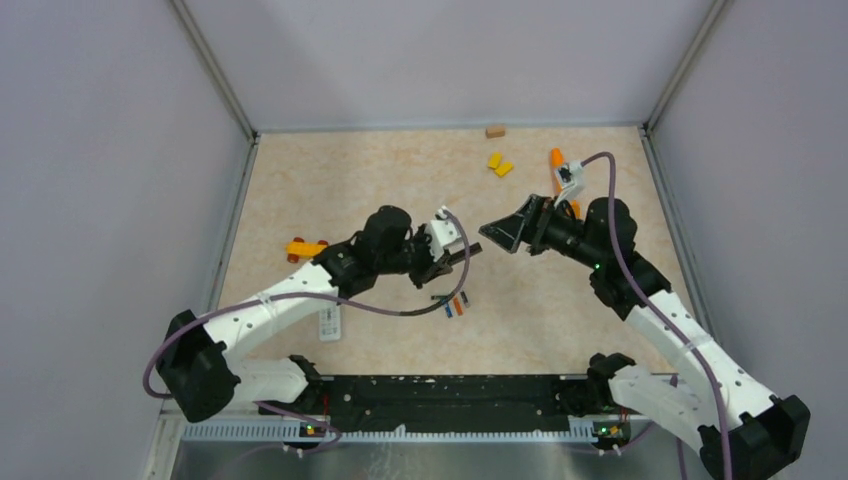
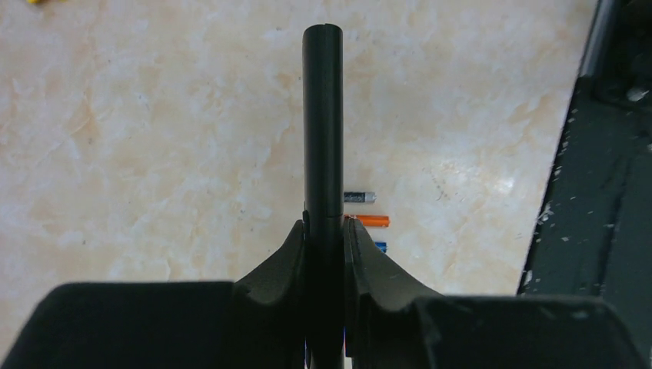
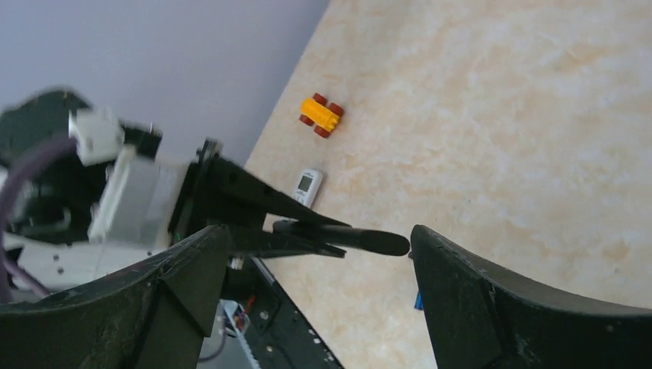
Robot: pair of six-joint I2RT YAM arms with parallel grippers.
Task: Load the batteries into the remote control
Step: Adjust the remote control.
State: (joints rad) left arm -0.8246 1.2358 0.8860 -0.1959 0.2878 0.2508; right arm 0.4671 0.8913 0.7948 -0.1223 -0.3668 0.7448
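My left gripper (image 1: 463,256) (image 2: 324,223) is shut on a slim black remote (image 2: 323,115), held edge-on above the table with its tip pointing at my right gripper. The batteries (image 1: 455,303) lie on the table just below it: two dark (image 2: 358,197), one orange-red (image 2: 373,221), one blue (image 2: 380,247). My right gripper (image 1: 497,232) (image 3: 319,234) is open and empty, facing the remote's tip (image 3: 361,240), which sits between its fingers close to the right one. A sliver of the blue battery (image 3: 417,300) shows beside that finger.
A small white remote (image 1: 330,322) (image 3: 307,185) lies near the left arm. A yellow toy car (image 1: 305,248) (image 3: 321,114) sits at the left. Two yellow blocks (image 1: 500,163), a long orange cylinder (image 1: 556,160) and a tan block (image 1: 495,130) lie at the back. A black rail (image 1: 450,395) runs along the near edge.
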